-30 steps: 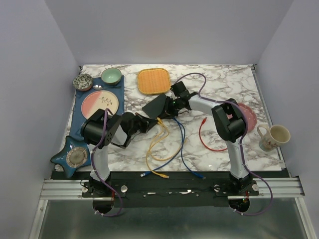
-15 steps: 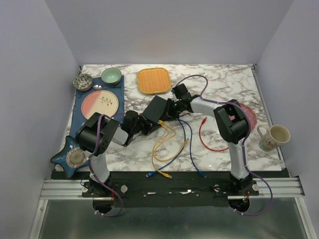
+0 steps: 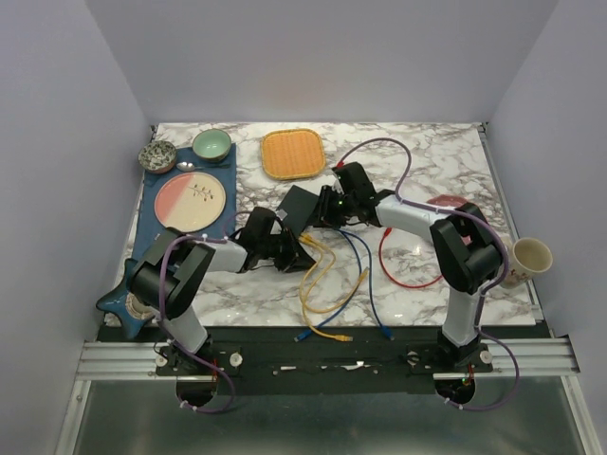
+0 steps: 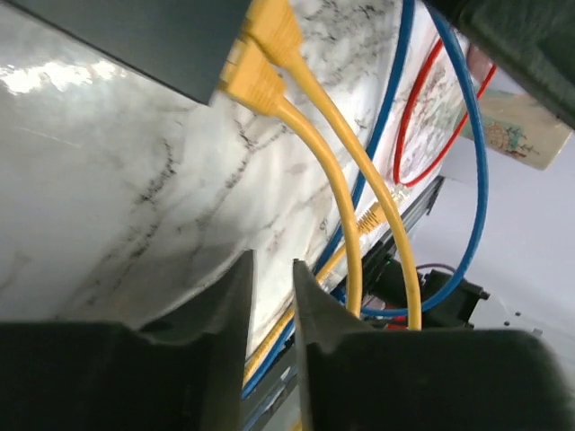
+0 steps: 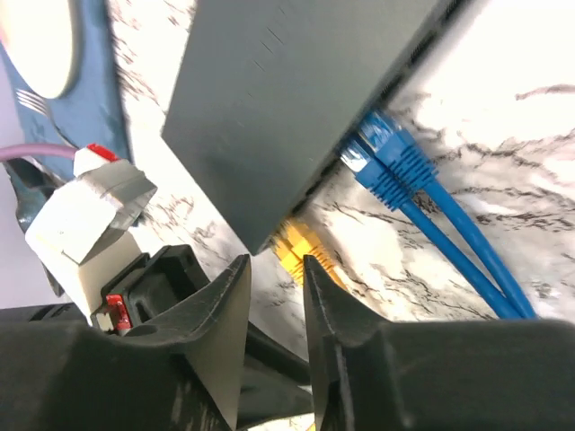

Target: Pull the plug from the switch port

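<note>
Left end effector [image 4: 272,262], right end effector [image 5: 276,262] narrowly ajar, empty; flat matte-black switch [image 5: 287,99], yellow plugs [image 4: 260,54], blue plugs [image 5: 382,153].

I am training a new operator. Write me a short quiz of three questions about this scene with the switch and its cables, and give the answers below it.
1. True or false: the left gripper grips a yellow plug.
2. How many blue plugs sit in the switch? A) one B) two C) four
3. Fill in: the cable lying nearest the mug is ____.
Key: 1 false, it holds nothing; 2 B; 3 red.
</note>
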